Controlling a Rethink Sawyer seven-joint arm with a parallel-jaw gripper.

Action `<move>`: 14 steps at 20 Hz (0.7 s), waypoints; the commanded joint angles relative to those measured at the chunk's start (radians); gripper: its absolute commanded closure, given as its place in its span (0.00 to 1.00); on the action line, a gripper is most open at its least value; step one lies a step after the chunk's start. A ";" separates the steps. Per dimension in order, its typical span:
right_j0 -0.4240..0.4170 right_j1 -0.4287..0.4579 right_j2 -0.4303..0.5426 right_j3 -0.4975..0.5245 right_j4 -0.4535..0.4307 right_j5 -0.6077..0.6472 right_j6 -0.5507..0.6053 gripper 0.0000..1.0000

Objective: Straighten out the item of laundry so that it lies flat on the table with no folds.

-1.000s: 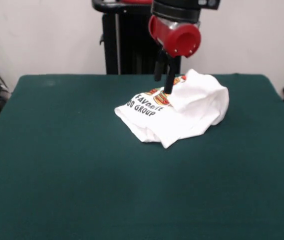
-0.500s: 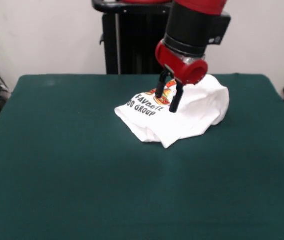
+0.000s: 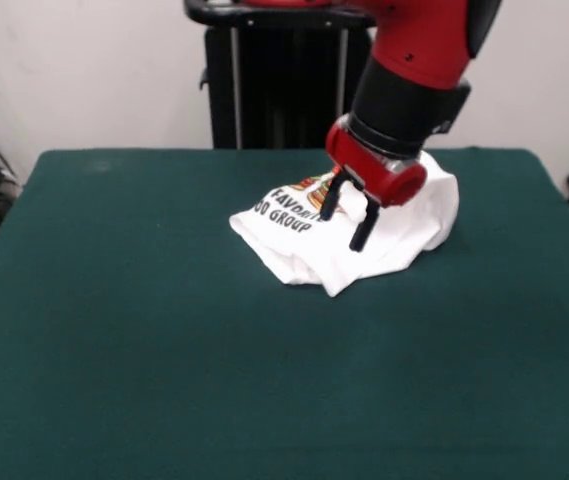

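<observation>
Tool (image 3: pixel 346 222), fingers spread, hangs over crumpled shirt (image 3: pixel 349 235).

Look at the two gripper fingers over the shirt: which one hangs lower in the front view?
The finger on the picture's right hangs lower: its tip lies over plain white T-shirt cloth, while the other finger ends higher, beside the black lettering.

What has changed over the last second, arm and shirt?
The gripper has swung toward the picture's lower right, across the T-shirt, fingers apart, holding nothing. The shirt stays crumpled in the same place on the table.
</observation>
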 commanded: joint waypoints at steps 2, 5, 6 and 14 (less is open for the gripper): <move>0.048 0.111 -0.012 -0.049 -0.040 -0.065 0.061 0.00; 0.074 0.177 -0.047 -0.072 -0.052 -0.095 0.085 0.00; 0.078 0.195 -0.055 -0.075 -0.054 -0.109 0.089 0.00; -0.029 0.188 0.073 0.014 -0.015 -0.188 -0.051 0.00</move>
